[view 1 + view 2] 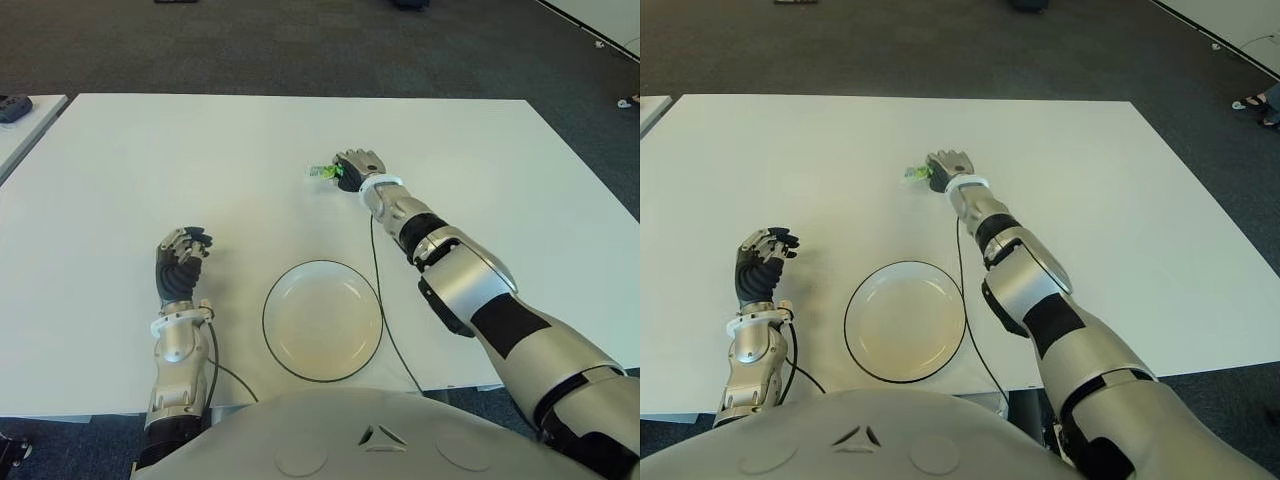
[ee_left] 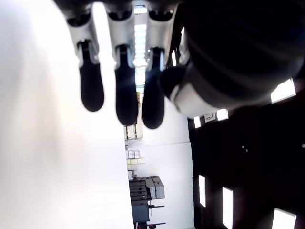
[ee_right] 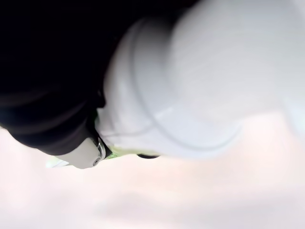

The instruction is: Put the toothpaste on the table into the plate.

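Observation:
The toothpaste [image 1: 323,172] is a small green and white tube held just above the white table [image 1: 150,160], a little beyond the middle. My right hand [image 1: 358,165] holds it with its fingers curled over the tube's right end; only the left end sticks out. In the right wrist view a sliver of green toothpaste [image 3: 113,154] shows under the hand. The plate [image 1: 322,320], white with a dark rim, sits near the front edge with nothing in it. My left hand [image 1: 185,250] shows to the left of the plate, its fingers [image 2: 126,95] curled on nothing.
A thin black cable [image 1: 385,310] runs from the right arm past the plate's right side to the front edge. A second table [image 1: 25,115] with a dark object stands at the far left. Dark carpet [image 1: 300,45] lies beyond the table.

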Action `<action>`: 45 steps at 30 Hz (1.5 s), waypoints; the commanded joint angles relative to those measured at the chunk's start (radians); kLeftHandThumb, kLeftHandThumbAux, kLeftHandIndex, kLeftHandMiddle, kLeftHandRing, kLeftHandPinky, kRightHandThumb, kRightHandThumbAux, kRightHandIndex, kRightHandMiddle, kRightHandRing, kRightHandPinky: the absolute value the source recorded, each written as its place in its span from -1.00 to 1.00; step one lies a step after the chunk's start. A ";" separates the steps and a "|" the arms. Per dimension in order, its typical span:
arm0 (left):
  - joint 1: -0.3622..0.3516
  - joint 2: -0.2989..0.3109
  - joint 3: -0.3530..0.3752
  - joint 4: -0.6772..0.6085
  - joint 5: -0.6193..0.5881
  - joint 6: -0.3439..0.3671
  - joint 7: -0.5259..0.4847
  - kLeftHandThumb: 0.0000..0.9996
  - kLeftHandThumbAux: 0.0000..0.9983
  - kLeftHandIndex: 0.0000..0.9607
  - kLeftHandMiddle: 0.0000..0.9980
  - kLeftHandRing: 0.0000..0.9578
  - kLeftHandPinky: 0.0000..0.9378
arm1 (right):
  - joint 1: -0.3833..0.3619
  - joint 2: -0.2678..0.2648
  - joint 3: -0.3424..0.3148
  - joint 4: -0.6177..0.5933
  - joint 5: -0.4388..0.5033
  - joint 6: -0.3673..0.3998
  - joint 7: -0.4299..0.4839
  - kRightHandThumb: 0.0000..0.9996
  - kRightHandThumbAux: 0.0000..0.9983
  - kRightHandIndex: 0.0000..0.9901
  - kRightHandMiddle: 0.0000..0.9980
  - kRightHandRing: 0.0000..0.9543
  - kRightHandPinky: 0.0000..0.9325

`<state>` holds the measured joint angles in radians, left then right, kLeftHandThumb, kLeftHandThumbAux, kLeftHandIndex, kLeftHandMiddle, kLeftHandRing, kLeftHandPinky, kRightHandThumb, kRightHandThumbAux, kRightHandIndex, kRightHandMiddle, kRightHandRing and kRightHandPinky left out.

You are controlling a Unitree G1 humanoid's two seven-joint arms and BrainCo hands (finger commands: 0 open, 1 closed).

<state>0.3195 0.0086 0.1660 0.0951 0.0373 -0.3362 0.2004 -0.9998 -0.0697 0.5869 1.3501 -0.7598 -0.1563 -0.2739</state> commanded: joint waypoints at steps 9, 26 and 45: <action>-0.045 0.004 0.005 0.072 -0.012 -0.067 -0.026 0.41 0.44 -0.11 -0.02 0.02 0.00 | -0.014 -0.100 -0.042 -0.175 0.053 -0.271 -0.039 0.40 0.45 -0.11 0.73 0.80 0.85; -0.054 0.001 -0.010 0.064 -0.001 -0.049 -0.029 0.41 0.44 -0.11 -0.04 0.00 0.00 | 0.198 -0.250 -0.112 -0.597 0.185 -0.548 0.171 0.41 0.44 -0.11 0.74 0.80 0.84; -0.051 0.005 -0.015 0.045 0.006 0.001 -0.019 0.41 0.44 -0.11 -0.05 -0.01 0.01 | 0.490 -0.418 -0.052 -1.136 0.399 -0.627 0.694 0.41 0.44 -0.11 0.70 0.75 0.81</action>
<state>0.2693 0.0113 0.1508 0.1443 0.0377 -0.3514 0.1862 -0.5295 -0.4559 0.5169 0.2606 -0.3903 -0.7853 0.3440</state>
